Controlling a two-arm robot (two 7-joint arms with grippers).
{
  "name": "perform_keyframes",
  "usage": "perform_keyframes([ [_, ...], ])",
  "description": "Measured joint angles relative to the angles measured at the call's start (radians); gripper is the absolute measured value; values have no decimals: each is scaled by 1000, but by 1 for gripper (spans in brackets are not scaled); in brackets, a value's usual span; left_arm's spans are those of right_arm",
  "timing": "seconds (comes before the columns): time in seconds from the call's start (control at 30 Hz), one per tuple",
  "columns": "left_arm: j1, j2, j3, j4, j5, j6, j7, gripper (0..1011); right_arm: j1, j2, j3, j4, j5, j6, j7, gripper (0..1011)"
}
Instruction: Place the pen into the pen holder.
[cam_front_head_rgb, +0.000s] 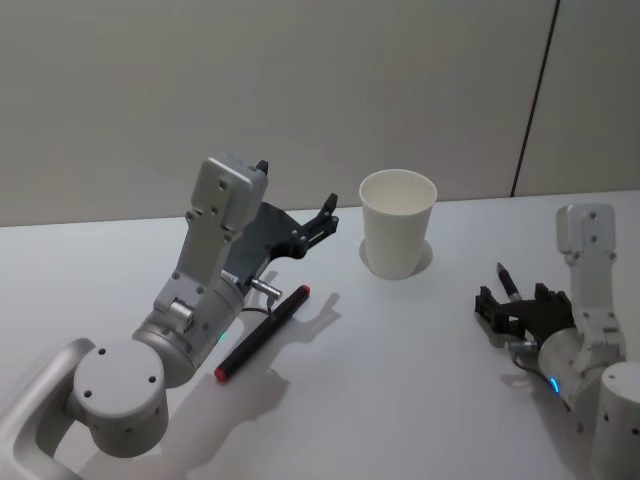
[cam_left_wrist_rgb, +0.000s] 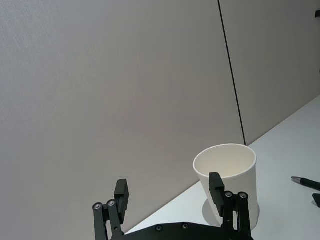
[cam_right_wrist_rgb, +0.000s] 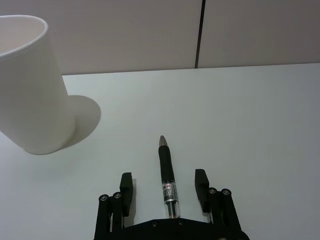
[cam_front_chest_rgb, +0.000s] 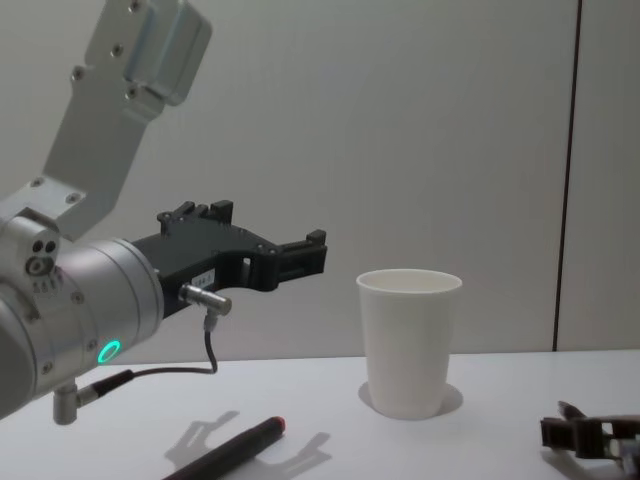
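Mid-surface, pen holder (cam_front_head_rgb: 398, 225): upright on white surface (cam_front_head_rgb: 420, 400), mouth up.
Left hand (cam_left_wrist_rgb: 168, 185): raised left of pen holder, aimed at it, released, fingers spread.
Right hand (cam_right_wrist_rgb: 163, 177): low, right of pen holder, released, fingers apart.
Pen (cam_right_wrist_rgb: 165, 160): between right hand's fingers, untouched by either.
Red-tipped marker (cam_front_head_rgb: 263, 332): flat, left of pen holder.

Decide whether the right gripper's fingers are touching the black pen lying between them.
Apart. The right wrist view shows bare table between the black pen and each finger of the open right gripper.
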Motion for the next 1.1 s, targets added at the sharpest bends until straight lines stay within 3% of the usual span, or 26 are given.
perform_keyframes([
  [0.1,0,0,0,0,0,0,0,1001,0,-1,0,0,0,1,0,746],
  [0.77,0,0,0,0,0,0,0,1001,1,-2,0,1,0,2,-1,535],
  [1.07,0,0,0,0,0,0,0,1001,0,-3,2,1,-1,0,-1,341],
  [1.1,0,0,0,0,0,0,0,1001,0,-3,2,1,-1,-1,-1,285],
])
